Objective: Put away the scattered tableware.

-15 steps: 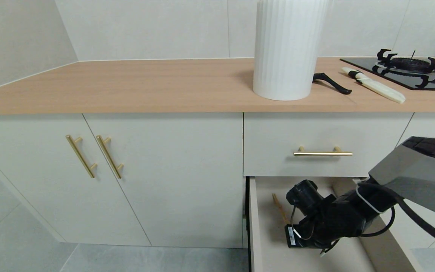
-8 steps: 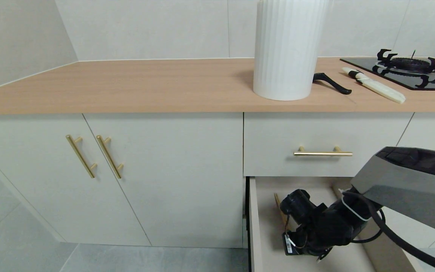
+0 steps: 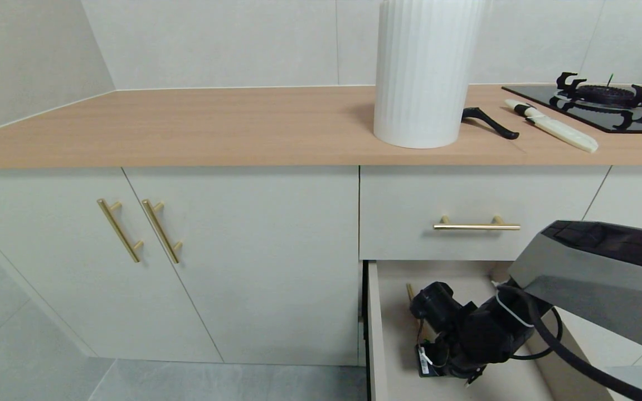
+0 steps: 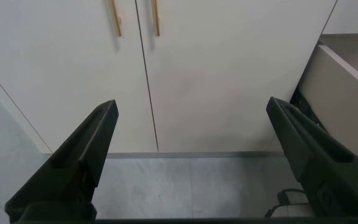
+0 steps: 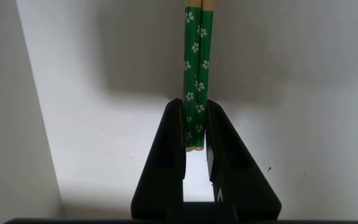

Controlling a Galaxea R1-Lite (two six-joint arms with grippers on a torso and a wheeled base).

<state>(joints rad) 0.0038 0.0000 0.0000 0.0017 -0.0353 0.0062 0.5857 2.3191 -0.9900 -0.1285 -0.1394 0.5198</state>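
Holding a pair of green flowered chopsticks (image 5: 195, 74) by one end, the right claw (image 5: 195, 140) is clamped shut on them low inside the open drawer (image 3: 393, 356), the sticks pointing along the drawer's floor near its left wall. Whether they already touch that floor I cannot tell. The step in hand looks like the set-down. Done well, it means lowering until both sticks lie flat, keeping them parallel to the drawer's wall, then parting the fingers only slightly and lifting straight up so neither stick is dragged or rolls. The left claw (image 4: 190, 106) hangs wide open outside the drawer, facing the cupboard doors (image 4: 229, 62) beside it. A knife (image 3: 555, 127) lies on the counter (image 3: 215, 128) above the drawer, not yet stowed.
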